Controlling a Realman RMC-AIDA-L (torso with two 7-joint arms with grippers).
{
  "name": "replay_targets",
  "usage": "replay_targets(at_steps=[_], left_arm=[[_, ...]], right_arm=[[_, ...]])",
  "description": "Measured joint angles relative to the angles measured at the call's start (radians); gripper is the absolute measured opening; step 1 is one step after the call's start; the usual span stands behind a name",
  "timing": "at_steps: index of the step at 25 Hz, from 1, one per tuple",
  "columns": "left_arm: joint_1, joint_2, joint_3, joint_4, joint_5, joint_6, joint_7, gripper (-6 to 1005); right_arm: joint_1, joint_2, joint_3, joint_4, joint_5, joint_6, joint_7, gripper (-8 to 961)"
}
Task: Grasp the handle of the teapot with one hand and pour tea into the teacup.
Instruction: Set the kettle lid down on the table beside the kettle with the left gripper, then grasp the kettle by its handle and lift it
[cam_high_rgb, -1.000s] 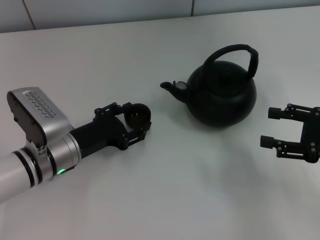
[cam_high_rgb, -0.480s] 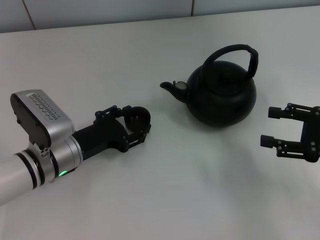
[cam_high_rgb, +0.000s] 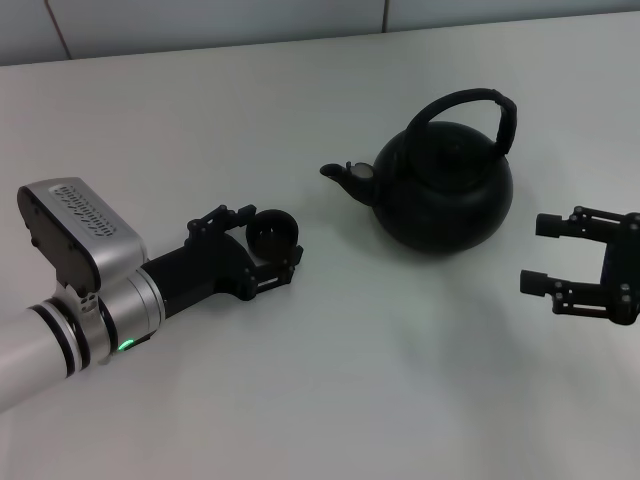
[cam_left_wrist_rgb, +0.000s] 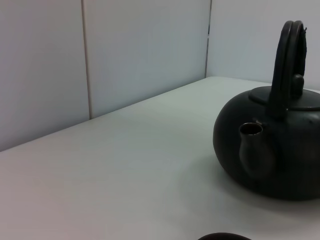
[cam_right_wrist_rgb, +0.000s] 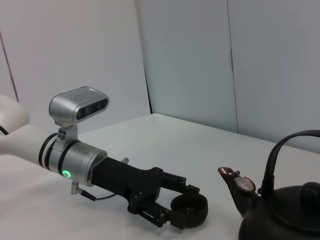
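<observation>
The round black teapot (cam_high_rgb: 445, 190) stands on the white table, its stubby spout (cam_high_rgb: 345, 176) pointing toward my left arm and its arched handle (cam_high_rgb: 470, 108) upright. The tiny black teacup (cam_high_rgb: 274, 232) rests on the table short of the spout, between the fingers of my left gripper (cam_high_rgb: 270, 238), which is open around it. The right wrist view shows the same open fingers around the teacup (cam_right_wrist_rgb: 190, 210). My right gripper (cam_high_rgb: 538, 254) hangs open beside the teapot's far side, apart from it. In the left wrist view the teapot (cam_left_wrist_rgb: 272, 150) is close ahead. No tea is visible.
The white table (cam_high_rgb: 330, 400) stretches around the objects. Pale wall panels (cam_left_wrist_rgb: 100, 60) rise behind its far edge.
My left arm has shifted slightly and its wrist has turned a little, with the teacup staying between the fingers at almost the same spot. The teapot and right gripper have not moved.
</observation>
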Motion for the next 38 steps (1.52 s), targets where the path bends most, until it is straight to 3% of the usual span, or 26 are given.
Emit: replay_targets(at_steps=[11, 16, 18, 20, 21, 23, 26, 30, 38], left_arm=[[0.014, 0.001, -0.001, 0.006, -0.001, 0.052, 0.010, 859], [0.102, 0.014, -0.014, 0.095, 0.001, 0.246, -0.007, 859], [0.170, 0.016, -0.011, 0.188, 0.002, 0.381, -0.050, 859], [0.195, 0.016, -0.009, 0.225, 0.002, 0.430, -0.073, 859], [0.248, 0.019, -0.005, 0.306, 0.002, 0.533, -0.126, 859], [0.265, 0.019, -0.003, 0.330, 0.003, 0.563, -0.140, 859], [0.371, 0.021, 0.006, 0.455, 0.002, 0.748, -0.182, 859], [0.418, 0.024, 0.009, 0.493, 0.003, 0.807, -0.184, 859], [0.446, 0.033, 0.071, 0.529, 0.006, 0.794, -0.181, 859]], right_arm=[[-0.003, 0.002, 0.000, 0.000, 0.001, 0.000, -0.001, 737], [-0.002, -0.001, 0.002, 0.002, 0.003, 0.001, -0.001, 737], [-0.003, -0.001, 0.012, 0.003, 0.003, 0.002, 0.000, 737], [-0.003, -0.001, 0.018, 0.005, 0.004, 0.002, 0.000, 736], [-0.004, 0.000, 0.025, 0.007, 0.004, 0.001, -0.001, 736], [-0.004, 0.002, 0.026, 0.009, 0.004, 0.001, -0.002, 736], [-0.005, 0.005, 0.026, 0.011, 0.005, 0.001, -0.005, 736], [-0.005, 0.007, 0.026, 0.013, 0.005, -0.002, -0.006, 736], [-0.006, 0.012, 0.027, 0.014, 0.005, -0.004, -0.005, 735]])
